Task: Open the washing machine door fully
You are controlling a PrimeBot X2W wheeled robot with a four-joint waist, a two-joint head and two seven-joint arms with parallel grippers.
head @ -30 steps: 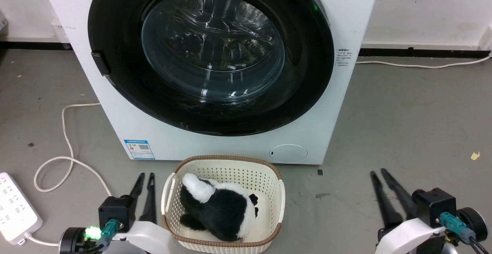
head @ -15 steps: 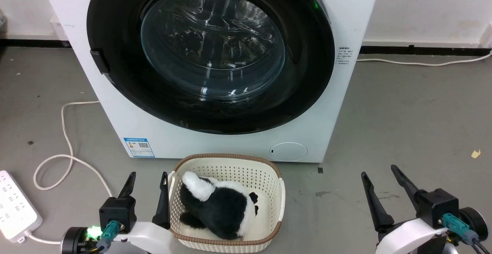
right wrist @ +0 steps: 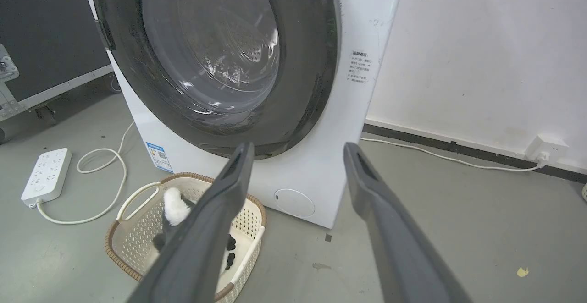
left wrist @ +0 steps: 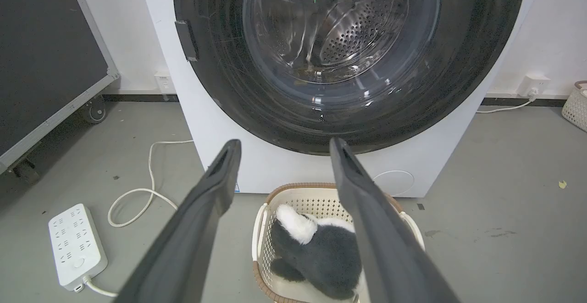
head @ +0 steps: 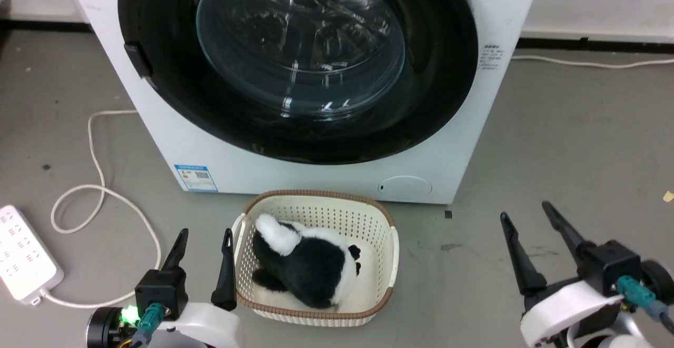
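Head view, door: the washing machine door (head: 295, 63) is ahead of and above both pincers, flat against the machine front (head: 326, 179), glass facing me; round, so no long axis; dark tab (head: 138, 59) on its left edge.
Head view, pincers: my left pincer (head: 205, 232) and right pincer (head: 525, 210) are spread wide, holding nothing, well apart from the door.
Left wrist view, in the way: basket (left wrist: 298, 185) with plush toy (left wrist: 321, 257) between my fingers and the machine front; power strip (left wrist: 75, 241) far left.
Right wrist view, around: door up-left of my fingers; small white flap (right wrist: 294, 202) between them.
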